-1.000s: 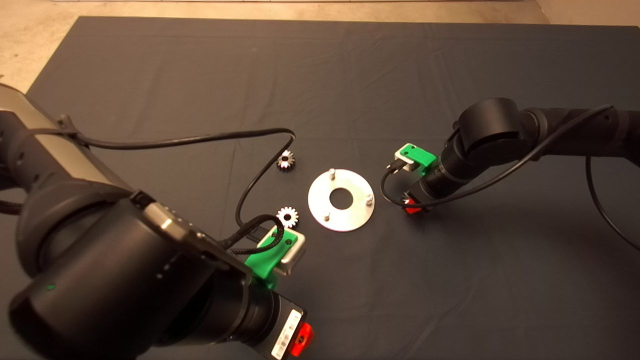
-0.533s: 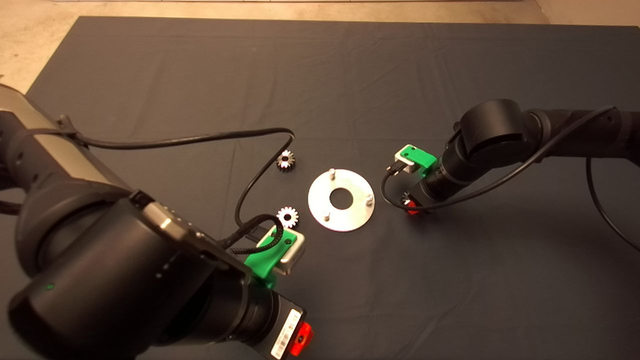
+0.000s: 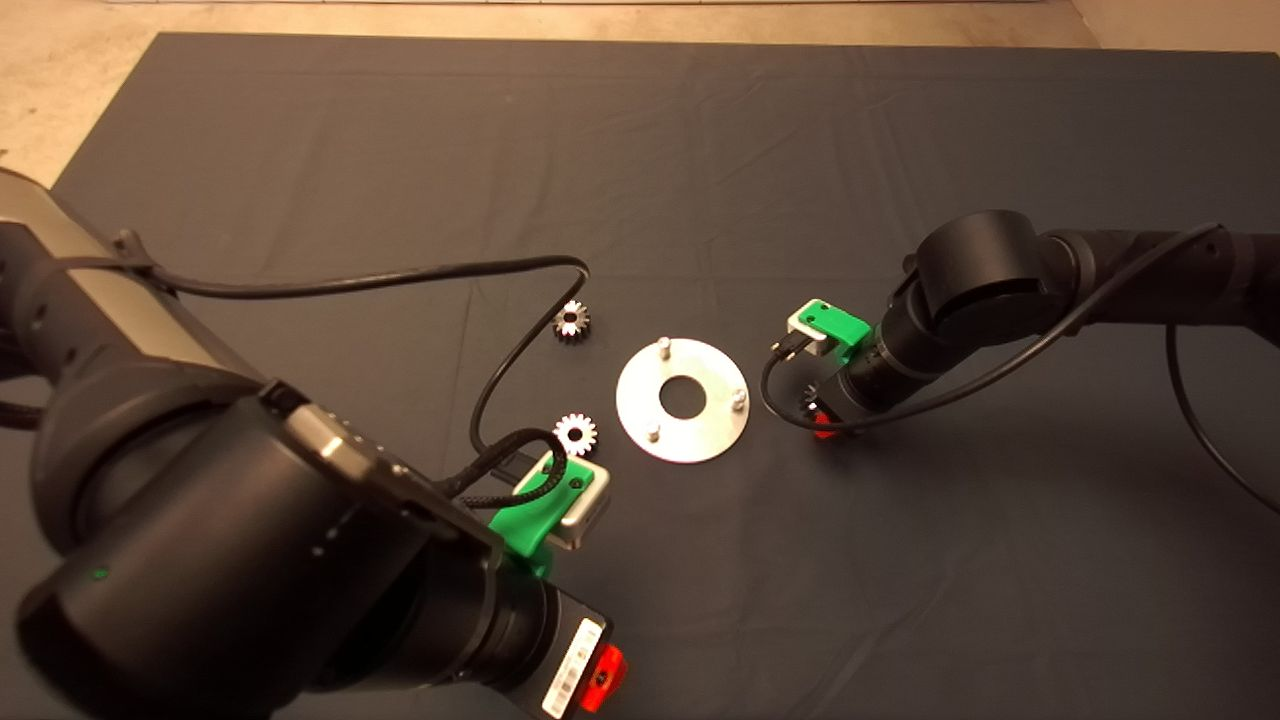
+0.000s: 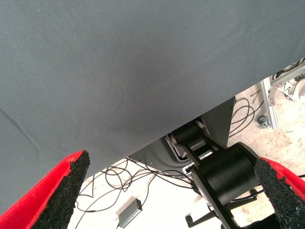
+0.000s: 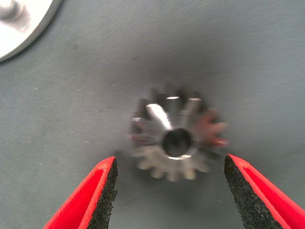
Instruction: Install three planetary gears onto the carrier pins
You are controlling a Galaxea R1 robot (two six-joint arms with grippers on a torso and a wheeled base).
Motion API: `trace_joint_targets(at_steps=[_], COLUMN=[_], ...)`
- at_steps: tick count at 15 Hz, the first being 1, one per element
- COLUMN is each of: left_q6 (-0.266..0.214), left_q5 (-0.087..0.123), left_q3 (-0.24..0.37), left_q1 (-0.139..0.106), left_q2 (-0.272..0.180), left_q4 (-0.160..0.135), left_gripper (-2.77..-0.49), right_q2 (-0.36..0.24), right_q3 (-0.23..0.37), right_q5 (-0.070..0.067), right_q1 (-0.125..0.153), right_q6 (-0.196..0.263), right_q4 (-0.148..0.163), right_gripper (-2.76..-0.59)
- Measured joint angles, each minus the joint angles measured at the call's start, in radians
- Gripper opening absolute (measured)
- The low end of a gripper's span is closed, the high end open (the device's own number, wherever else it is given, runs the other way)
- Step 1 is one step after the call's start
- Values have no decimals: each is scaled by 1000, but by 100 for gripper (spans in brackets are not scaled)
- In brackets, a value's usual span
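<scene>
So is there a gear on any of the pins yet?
No, all three pins on the disc stand bare, and two gears lie on the mat beside it.

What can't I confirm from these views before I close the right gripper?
- Third gear: head view hides it under the right gripper; the right wrist view shows it blurred, between the open fingers.
- Contact between pads and gear teeth: none yet; the fingertips are still clear of the gear.
- Left gripper: its wrist view shows mat, floor, cables and black hardware.

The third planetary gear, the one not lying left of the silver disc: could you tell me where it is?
It lies flat on the mat just right of the silver disc, under the right gripper, between its open fingers.
</scene>
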Motion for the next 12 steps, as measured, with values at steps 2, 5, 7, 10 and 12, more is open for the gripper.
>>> trace_joint_targets(at_steps=[2,5,7,10,12], left_q6=[0,0,0,0,0], left_q5=[0,0,0,0,0], left_q3=[0,0,0,0,0], left_q1=[0,0,0,0,0], left_q2=[0,0,0,0,0], left_q4=[0,0,0,0,0], left_gripper=[-75,-75,-75,-75,-75], right_q2=[4,15,20,22,23], right_q3=[0,0,-1,-6,-6], right_q5=[0,0,0,0,0], right_q1=[-11,-11,-11,-11,-11], right_q6=[1,1,1,1,1], right_q4=[-5,-25,-40,-69,-81], right_gripper=[-171,-171,-171,-177,-184])
